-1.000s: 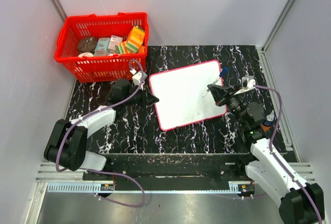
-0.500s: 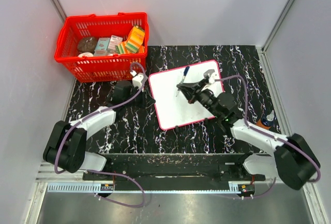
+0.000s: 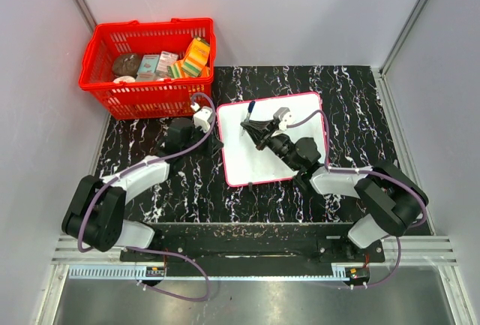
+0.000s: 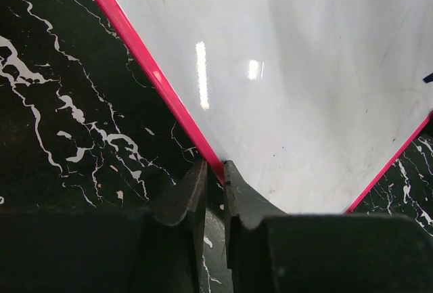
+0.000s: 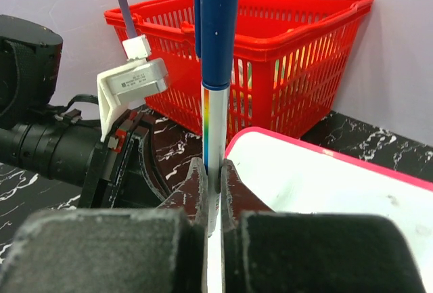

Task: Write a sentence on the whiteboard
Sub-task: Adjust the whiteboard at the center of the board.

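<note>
Your right end effector point(image 3: 253, 122) has swung from the right side of the whiteboard point(image 3: 251, 164) over to its top left part, close to the red basket point(image 3: 146, 55). It pinches the blue marker point(image 5: 215, 29) tight. You cannot see if the tip touches the white yet. Your left end effector point(image 4: 213, 171) still squeezes the board's red frame on its left edge, so that edge stays up off the desk point(image 3: 360, 107). No words show yet. The sentence likely starts here, so bring the tip down softly.
</note>
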